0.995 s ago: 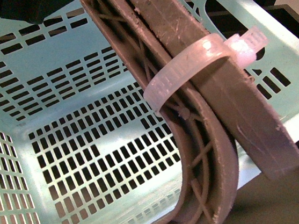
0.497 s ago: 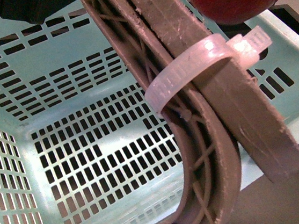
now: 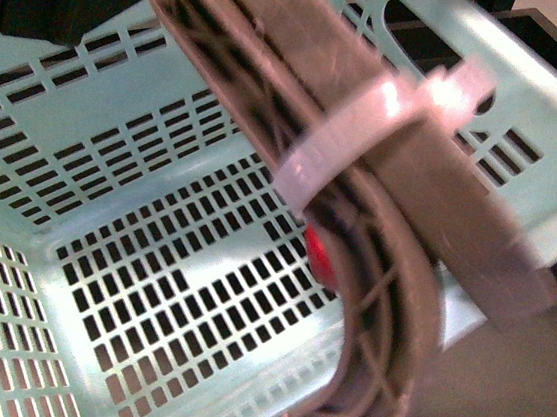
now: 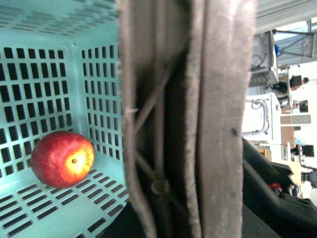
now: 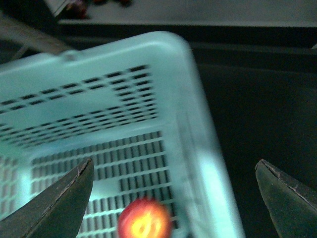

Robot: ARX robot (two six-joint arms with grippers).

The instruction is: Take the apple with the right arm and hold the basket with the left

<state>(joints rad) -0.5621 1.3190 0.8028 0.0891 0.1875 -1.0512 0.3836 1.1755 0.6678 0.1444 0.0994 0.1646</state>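
Well, the apple (image 4: 63, 158) sits in the basket (image 3: 550, 208), right gripper (image 5: 174, 162) spread empty, left gripper (image 3: 426, 312) pressed together (grip hidden), so next we hold steady.

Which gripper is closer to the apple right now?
Left, probably. The left gripper holds the basket's handle; the right gripper hangs open above the apple.

Basket (image 3: 127, 115) open overhead; brown handle (image 3: 431, 352) crosses its right rim, apple (image 4: 63, 158) occupies floor near 1 corner.
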